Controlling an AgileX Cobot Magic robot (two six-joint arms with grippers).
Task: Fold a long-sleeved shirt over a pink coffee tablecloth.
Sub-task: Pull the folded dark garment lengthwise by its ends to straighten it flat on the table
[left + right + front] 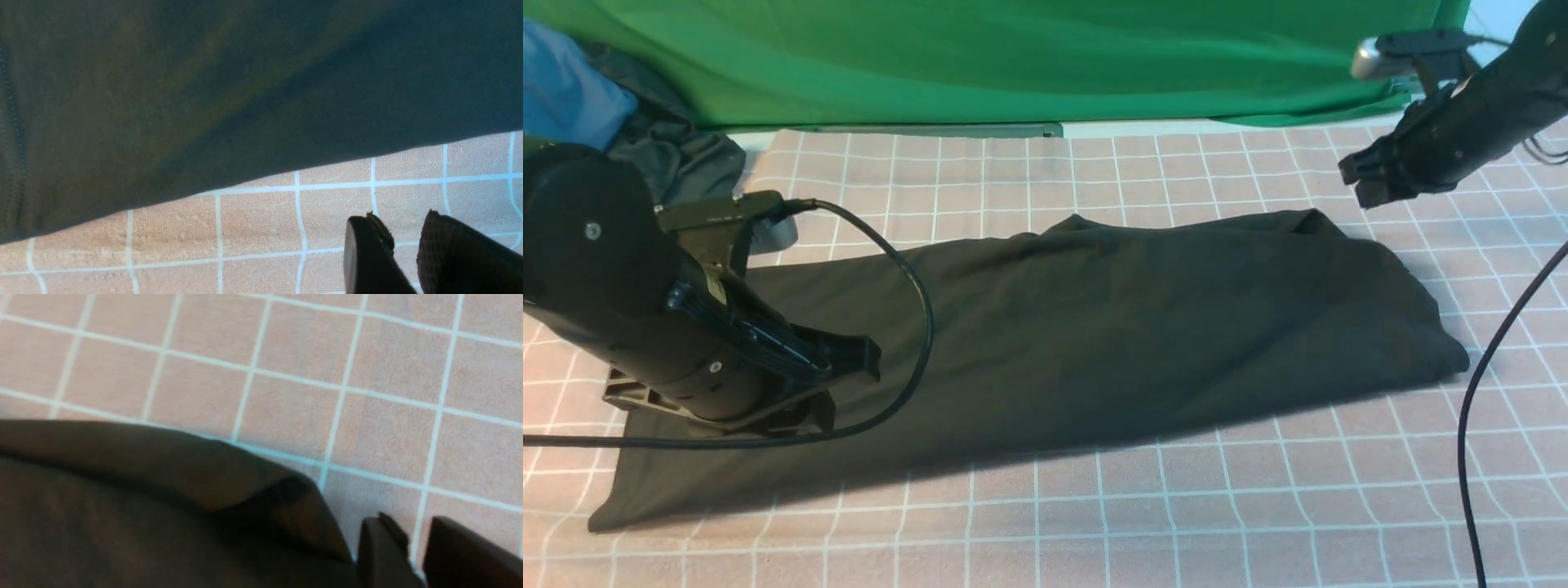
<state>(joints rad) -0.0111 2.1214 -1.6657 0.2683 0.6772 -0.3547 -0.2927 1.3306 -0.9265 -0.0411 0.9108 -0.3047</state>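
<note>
The long-sleeved shirt (pixel 1094 343) is black and lies as one long folded band across the pink coffee tablecloth (pixel 1176 506), with no print showing. My left gripper (pixel 866 359) hovers low over the shirt's left end. In the left wrist view the left gripper (pixel 402 220) is open, and only tablecloth (pixel 253 228) shows in the gap, beside the shirt's edge (pixel 204 102). My right gripper (pixel 1357 181) hangs above the cloth just past the shirt's far right corner. The right gripper (pixel 410 522) is open and empty, close to that corner of the shirt (pixel 122 506) over the tablecloth (pixel 286 396).
A green backdrop (pixel 1013 57) hangs along the back. A dark grey garment (pixel 686 155) and a blue garment (pixel 564 90) are heaped at the far left. A black cable (pixel 915 278) loops over the shirt from the left arm; another cable (pixel 1474 392) hangs at the right.
</note>
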